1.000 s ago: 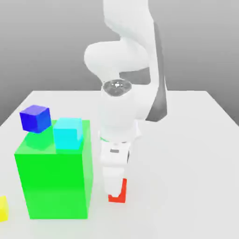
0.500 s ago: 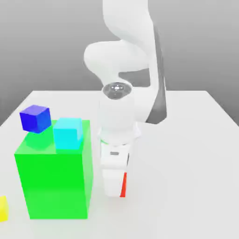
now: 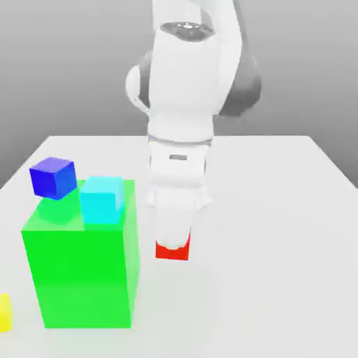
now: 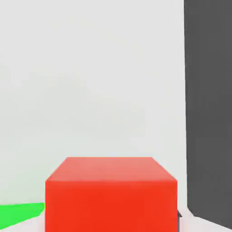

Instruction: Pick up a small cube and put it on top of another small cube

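My gripper [image 3: 173, 245] is shut on the small red cube [image 3: 172, 252] and holds it above the white table, just off the exterior view's right side of the big green block [image 3: 80, 273]. The white hand covers most of the cube, so just its lower edge peeks out. The same red cube [image 4: 111, 192] looms close in the hand view, with the white table behind it. A cyan cube [image 3: 102, 199] and a dark blue cube [image 3: 52, 177] rest on top of the green block.
A yellow cube [image 3: 4, 312] sits at the exterior view's left edge on the white table [image 3: 280, 231]. The arm's white body rises behind the gripper. A sliver of the green block [image 4: 20, 214] appears in the hand view.
The gripper closed on the red cube on the table and has lifted it well above the surface. The arm has risen with it.
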Robot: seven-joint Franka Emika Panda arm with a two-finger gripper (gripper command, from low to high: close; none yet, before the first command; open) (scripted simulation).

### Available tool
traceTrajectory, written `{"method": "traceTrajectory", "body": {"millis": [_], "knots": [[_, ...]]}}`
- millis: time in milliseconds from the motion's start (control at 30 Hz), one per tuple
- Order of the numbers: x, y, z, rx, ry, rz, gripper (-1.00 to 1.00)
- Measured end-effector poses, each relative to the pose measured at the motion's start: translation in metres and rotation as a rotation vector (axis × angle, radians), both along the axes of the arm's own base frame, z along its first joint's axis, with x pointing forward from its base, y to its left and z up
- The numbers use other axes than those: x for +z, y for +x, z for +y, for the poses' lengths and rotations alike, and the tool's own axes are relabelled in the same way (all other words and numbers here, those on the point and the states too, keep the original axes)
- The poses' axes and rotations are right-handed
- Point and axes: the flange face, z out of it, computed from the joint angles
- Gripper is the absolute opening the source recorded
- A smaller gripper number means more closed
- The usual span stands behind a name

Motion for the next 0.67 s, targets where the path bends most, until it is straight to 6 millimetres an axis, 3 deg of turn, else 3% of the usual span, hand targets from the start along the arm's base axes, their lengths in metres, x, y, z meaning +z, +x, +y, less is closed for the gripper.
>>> {"method": "traceTrajectory", "body": {"millis": [100,200,333,400,533,567,667], "knots": [[0.044,-0.011,-0.046,-0.174,-0.01,-0.013,-1.0],[0.083,-0.036,-0.098,-0.384,0.0,-0.019,-1.0],[0.106,-0.089,-0.166,-0.688,0.068,-0.004,-1.0],[0.105,-0.115,-0.191,-0.818,0.115,0.014,-1.0],[0.056,-0.125,-0.202,-0.872,0.138,0.023,-1.0],[0.045,-0.126,-0.201,-0.873,0.14,0.023,1.0],[0.045,-0.126,-0.201,-0.873,0.14,0.023,1.0]]}}
